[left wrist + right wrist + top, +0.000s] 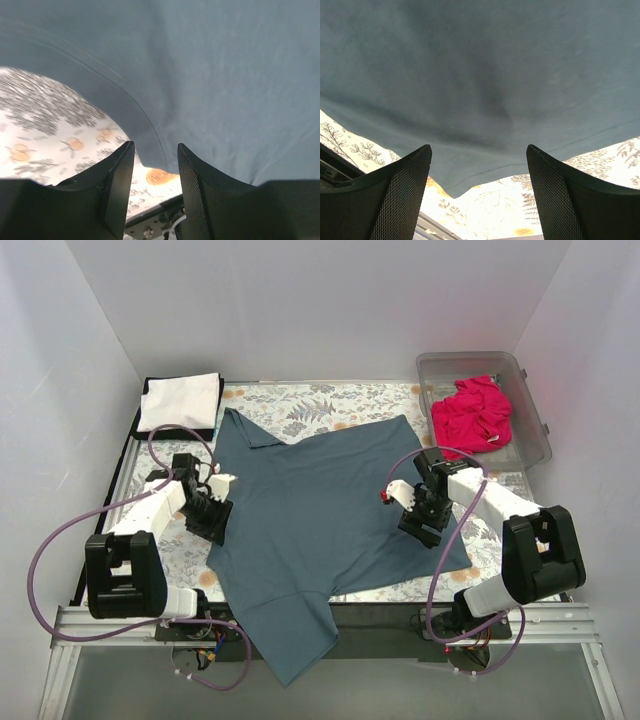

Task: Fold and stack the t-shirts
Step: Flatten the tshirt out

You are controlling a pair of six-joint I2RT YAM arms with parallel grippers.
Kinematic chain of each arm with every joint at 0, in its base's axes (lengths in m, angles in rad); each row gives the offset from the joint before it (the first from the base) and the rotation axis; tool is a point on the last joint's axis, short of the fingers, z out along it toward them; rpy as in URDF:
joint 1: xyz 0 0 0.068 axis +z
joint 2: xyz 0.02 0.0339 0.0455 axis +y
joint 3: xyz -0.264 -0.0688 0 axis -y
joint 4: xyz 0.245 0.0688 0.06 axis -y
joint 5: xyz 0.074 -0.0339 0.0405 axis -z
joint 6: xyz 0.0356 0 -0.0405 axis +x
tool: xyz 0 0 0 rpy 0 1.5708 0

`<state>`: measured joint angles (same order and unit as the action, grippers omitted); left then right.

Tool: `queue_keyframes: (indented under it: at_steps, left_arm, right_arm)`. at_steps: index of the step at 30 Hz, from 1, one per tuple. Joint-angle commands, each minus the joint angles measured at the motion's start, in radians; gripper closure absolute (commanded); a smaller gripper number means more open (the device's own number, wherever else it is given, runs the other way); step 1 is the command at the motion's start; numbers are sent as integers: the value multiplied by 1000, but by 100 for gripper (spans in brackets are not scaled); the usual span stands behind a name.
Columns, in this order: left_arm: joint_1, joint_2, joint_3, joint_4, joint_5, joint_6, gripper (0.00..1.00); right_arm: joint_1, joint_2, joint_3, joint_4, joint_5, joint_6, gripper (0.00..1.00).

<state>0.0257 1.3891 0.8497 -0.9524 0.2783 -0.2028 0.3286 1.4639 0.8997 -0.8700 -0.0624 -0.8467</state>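
Note:
The dark slate-blue t-shirt (320,510) lies spread flat on the floral cloth, one sleeve hanging over the front table edge. My left gripper (212,518) is at its left hem, narrowly open and empty. In the left wrist view (155,150) the shirt's curved hem (150,125) lies just beyond the fingertips. My right gripper (420,522) is over the right hem, wide open and empty (479,150), with a shirt corner (455,185) between the tips. The white shirt (180,400) lies folded at the back left on a black folded one (178,431). The magenta-pink shirt (475,412) is crumpled.
The pink shirt sits in a clear plastic bin (535,430) at the back right. The floral cloth (300,405) covers the table. White walls close in on the left, back and right. A metal rail (400,625) runs along the front edge.

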Motion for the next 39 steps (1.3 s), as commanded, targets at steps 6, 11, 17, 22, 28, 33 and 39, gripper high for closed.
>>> queue_keyframes:
  at_steps: [6,11,17,22,28,33,39]
  left_arm:
    - [0,-35,-124,-28,-41,29,64]
    - [14,-2,-175,36,-115,26,68]
    - [103,39,-103,52,-199,104,72]
    - [120,67,-37,21,-220,151,74]
    - [125,59,-5,-48,-197,200,74]
    - [125,25,83,-133,-137,275,70]
    - [118,83,447,-146,102,221,61]
  right_arm:
    - [1,36,-34,-11,38,-22,20]
    - [3,55,-76,-15,55,-22,21]
    - [46,39,-102,-63,50,-25,27]
    - [119,23,-113,-135,-3,-17,34]
    - [213,-13,-104,-274,-109,-32,41]
    - [300,-82,-82,-339,-178,-41,37]
    - [190,-21,272,-336,-232,-20,32]
